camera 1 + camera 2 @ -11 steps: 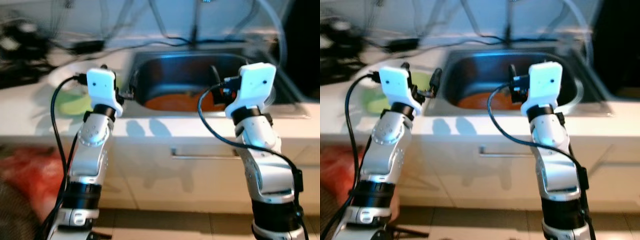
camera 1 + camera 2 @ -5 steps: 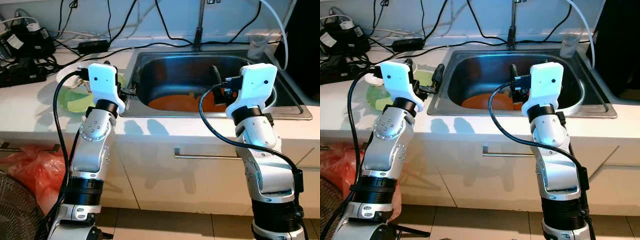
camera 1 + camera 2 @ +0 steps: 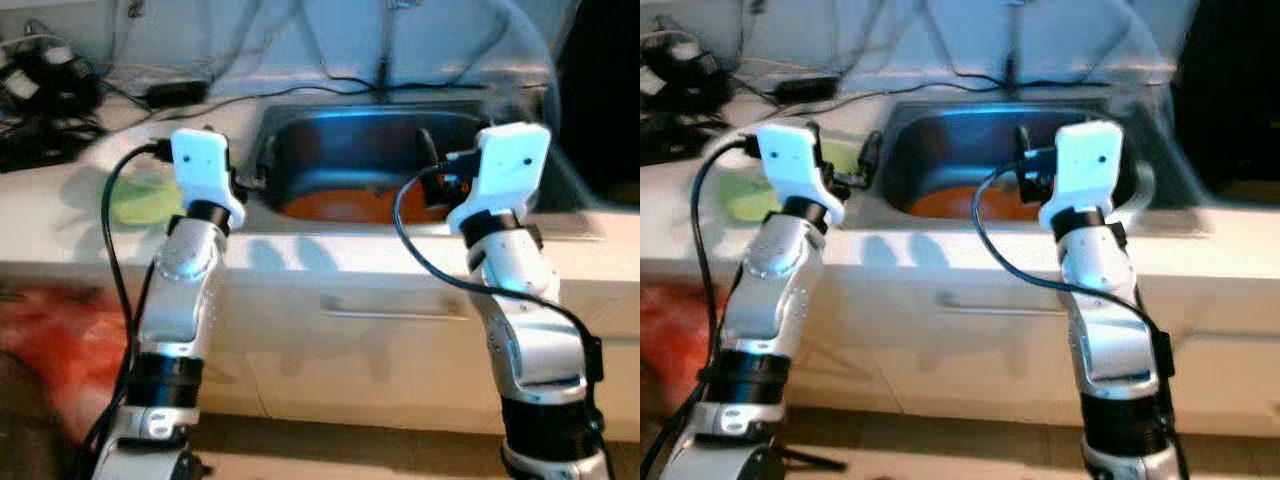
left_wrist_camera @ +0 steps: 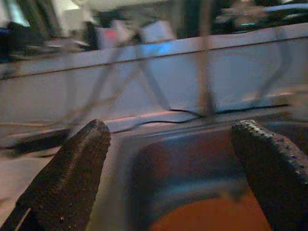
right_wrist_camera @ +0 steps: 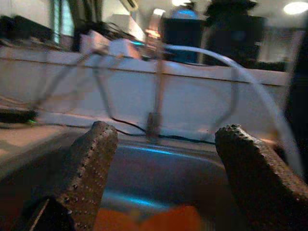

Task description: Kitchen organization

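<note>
Your target is likely the orange dish [image 3: 350, 205], lying flat on the floor of the sink [image 3: 300, 120], beyond and below both raised grippers. The right gripper [image 5: 163, 168] hovers over the sink's near rim, fingers spread and empty, and sits nearer the dish. The left gripper [image 4: 168, 168], also spread and empty, hangs over the sink's left edge beside a green plate [image 3: 140, 200]. Expect steep sink walls; cables crowd the far counter.

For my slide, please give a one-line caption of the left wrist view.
Open left claw facing the steel sink, an orange item lying in the basin.
</note>
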Controlling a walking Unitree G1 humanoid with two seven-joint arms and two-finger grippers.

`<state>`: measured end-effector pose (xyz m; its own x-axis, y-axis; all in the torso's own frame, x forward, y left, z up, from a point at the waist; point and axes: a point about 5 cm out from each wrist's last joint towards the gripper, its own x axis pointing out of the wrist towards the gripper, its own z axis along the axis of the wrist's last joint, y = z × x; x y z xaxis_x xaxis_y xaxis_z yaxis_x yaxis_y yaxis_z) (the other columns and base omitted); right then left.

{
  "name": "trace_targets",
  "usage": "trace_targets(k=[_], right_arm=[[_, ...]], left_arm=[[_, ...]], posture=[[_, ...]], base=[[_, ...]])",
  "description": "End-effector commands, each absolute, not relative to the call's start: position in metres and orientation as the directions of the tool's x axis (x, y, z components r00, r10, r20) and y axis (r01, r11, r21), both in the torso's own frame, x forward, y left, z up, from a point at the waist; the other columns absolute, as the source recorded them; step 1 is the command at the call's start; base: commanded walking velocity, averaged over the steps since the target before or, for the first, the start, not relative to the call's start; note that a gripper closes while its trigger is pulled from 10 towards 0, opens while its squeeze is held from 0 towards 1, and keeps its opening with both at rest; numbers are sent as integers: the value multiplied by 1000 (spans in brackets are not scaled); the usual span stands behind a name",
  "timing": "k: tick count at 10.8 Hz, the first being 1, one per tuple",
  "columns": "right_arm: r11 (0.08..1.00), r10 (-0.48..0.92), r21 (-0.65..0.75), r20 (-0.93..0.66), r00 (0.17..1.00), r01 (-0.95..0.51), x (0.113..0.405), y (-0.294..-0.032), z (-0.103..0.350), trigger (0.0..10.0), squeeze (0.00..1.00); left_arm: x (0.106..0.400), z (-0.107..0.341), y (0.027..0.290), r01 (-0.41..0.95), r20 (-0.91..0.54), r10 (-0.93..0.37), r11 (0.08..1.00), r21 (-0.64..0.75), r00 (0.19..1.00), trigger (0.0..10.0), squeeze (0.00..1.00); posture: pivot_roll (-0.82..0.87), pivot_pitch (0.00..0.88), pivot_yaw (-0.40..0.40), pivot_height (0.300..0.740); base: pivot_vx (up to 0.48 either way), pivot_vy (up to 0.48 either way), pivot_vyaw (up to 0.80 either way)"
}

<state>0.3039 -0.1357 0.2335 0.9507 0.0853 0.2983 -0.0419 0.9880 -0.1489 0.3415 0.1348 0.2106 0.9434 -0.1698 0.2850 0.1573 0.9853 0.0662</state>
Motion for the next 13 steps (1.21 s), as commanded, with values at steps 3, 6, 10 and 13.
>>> trace_targets(k=[3,6,10,13], right_arm=[[987,95,-155,316,944,-47,304,-134,237,10000,0],[987,92,-154,314,945,-45,303,-133,236,10000,0],[984,100,-174,329,939,-43,302,-134,238,10000,0],[985,93,-168,327,941,-39,303,-135,238,10000,0]], left_arm=[[343,216,138,148,300,-160,987,61,940,10000,0],[346,224,149,69,319,-84,996,58,944,10000,0],[348,227,155,20,329,-39,998,63,943,10000,0],[348,227,154,31,330,-50,998,63,943,10000,0]], posture=[[-95,0,80,740],[-105,0,88,740],[-104,0,88,740],[-103,0,90,740]], base=[[0,-96,0],[0,0,0],[0,0,162],[0,0,527]])
